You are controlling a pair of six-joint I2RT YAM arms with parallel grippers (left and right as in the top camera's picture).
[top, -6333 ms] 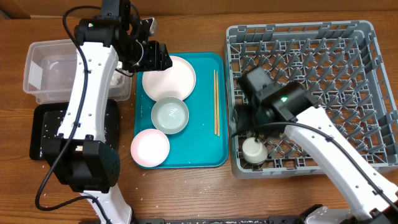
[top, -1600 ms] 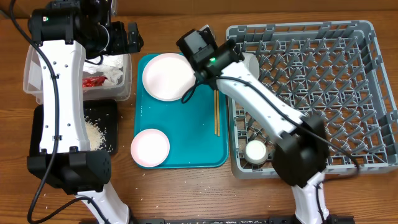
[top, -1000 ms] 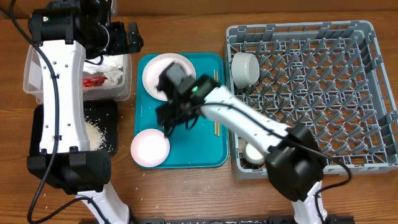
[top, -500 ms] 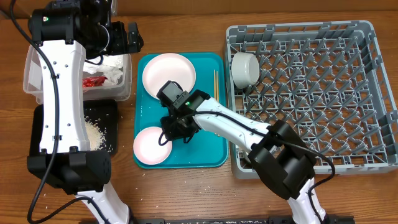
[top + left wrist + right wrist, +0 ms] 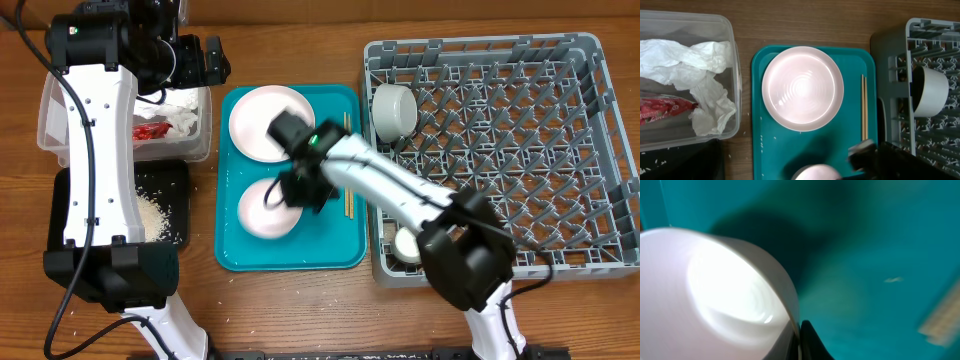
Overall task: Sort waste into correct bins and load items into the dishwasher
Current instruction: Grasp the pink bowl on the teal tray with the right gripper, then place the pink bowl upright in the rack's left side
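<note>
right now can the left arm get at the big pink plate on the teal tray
Probably yes: the big pink plate lies bare near the left arm, though the right arm, at the smaller plate, hangs close.

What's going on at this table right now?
The right gripper has the small pink plate by its rim over the teal tray, probably bound for the grey dish rack, which holds a white bowl and a cup. The larger plate and chopsticks wait on the tray. The left gripper hovers over the clear tub with the napkin and red wrapper; rice is in the black tray.
</note>
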